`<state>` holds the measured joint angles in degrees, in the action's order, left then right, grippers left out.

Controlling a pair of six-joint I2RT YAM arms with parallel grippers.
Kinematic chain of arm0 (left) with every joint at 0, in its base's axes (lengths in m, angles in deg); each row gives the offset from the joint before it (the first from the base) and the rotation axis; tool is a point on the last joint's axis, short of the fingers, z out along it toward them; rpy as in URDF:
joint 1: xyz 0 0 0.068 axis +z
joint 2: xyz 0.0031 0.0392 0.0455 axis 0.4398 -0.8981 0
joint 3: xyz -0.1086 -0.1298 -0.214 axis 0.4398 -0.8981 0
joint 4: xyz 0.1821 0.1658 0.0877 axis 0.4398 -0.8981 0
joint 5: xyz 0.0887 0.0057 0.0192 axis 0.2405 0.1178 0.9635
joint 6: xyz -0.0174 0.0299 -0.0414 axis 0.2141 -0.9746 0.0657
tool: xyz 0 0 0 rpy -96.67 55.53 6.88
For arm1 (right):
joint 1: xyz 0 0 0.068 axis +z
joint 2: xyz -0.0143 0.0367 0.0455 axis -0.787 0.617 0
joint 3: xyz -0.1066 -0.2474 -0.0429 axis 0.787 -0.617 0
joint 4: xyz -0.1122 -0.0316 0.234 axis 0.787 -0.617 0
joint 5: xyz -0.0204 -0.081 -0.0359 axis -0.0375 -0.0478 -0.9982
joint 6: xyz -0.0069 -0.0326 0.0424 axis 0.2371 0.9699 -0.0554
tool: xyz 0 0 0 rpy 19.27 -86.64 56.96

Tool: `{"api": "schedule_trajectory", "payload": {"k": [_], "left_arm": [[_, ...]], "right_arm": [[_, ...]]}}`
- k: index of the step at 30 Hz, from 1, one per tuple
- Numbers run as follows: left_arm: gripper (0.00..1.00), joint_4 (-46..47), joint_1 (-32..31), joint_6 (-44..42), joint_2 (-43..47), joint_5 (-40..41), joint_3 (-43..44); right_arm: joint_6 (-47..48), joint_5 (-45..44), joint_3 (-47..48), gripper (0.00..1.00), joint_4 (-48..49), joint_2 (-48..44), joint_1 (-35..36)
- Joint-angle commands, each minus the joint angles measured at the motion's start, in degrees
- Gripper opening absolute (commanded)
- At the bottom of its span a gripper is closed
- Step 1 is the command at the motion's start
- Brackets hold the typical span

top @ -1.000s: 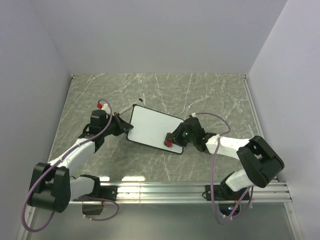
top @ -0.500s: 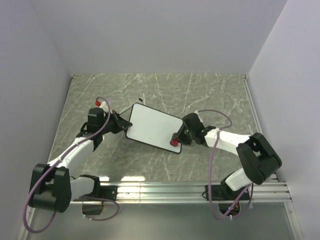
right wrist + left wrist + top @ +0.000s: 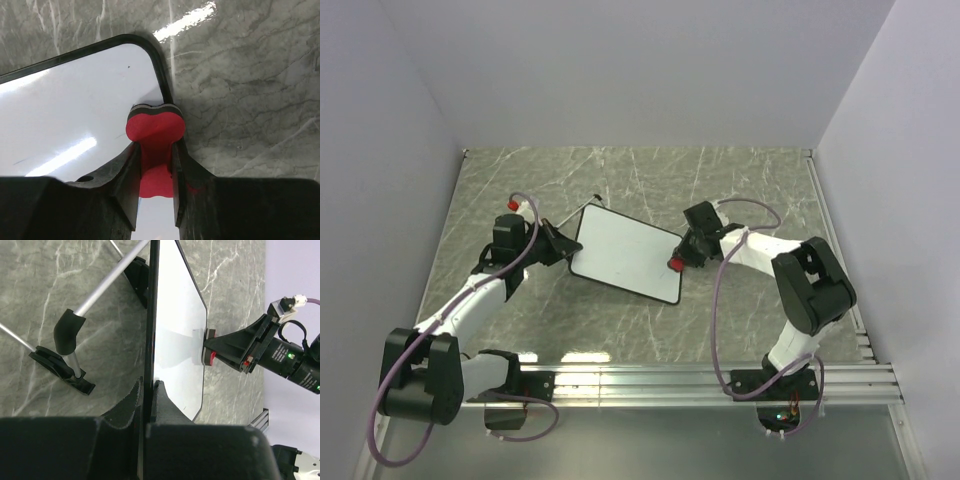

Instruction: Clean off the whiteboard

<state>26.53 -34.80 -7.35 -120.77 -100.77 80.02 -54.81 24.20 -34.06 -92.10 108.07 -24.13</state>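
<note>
Your left gripper (image 3: 147, 390) pinches the whiteboard's (image 3: 625, 255) left edge. Your right gripper (image 3: 155, 150) clamps the red eraser (image 3: 155, 131), which presses on the whiteboard's right edge near a corner. The whiteboard sits between both grippers

A grey-green marble-patterned tabletop (image 3: 740, 190) with white veins is enclosed by 3 plain pale walls (image 3: 620, 70). A ribbed aluminium rail (image 3: 650, 383) runs along its near edge, and light glints off the glossy surface.

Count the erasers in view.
1: the red eraser, pinched in the right gripper, pressed on the whiteboard near its edge. No other shows.
</note>
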Motion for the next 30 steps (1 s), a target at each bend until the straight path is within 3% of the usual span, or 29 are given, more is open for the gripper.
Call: {"api": "schedule_trajectory", "payload": {"k": [1,6,12,16,20,24,30], "left_arm": [[0.01,-0.1,-0.08,-2.2,-0.19,2.73,2.71],[0.01,0.87,-0.08,-2.2,-1.15,3.7,2.62],[0.01,1.92,-0.08,-2.47,-2.03,3.79,2.62],[0.01,1.05,-0.08,-2.64,-1.95,3.7,2.97],[0.01,-0.53,-0.08,-3.17,-0.81,3.79,3.32],[0.01,-1.5,-0.08,-3.44,-0.1,2.65,3.06],[0.01,-2.21,-0.08,-3.52,0.51,2.21,2.71]], "right_arm": [[-0.94,0.03,-4.2,0.0,-5.34,2.63,4.65],[-4.71,1.35,-8.77,0.0,-6.3,-2.03,11.51],[-6.66,1.18,-3.26,0.0,-9.2,-0.29,18.9],[-4.99,0.21,-1.13,0.0,-9.29,2.44,16.54],[-2.79,1.35,-4.46,0.0,-4.82,4.64,6.89],[0.55,1.35,-3.6,0.0,-4.28,7.44,1.69],[0.82,2.14,3.08,0.0,-6.56,8.95,2.37]]}}
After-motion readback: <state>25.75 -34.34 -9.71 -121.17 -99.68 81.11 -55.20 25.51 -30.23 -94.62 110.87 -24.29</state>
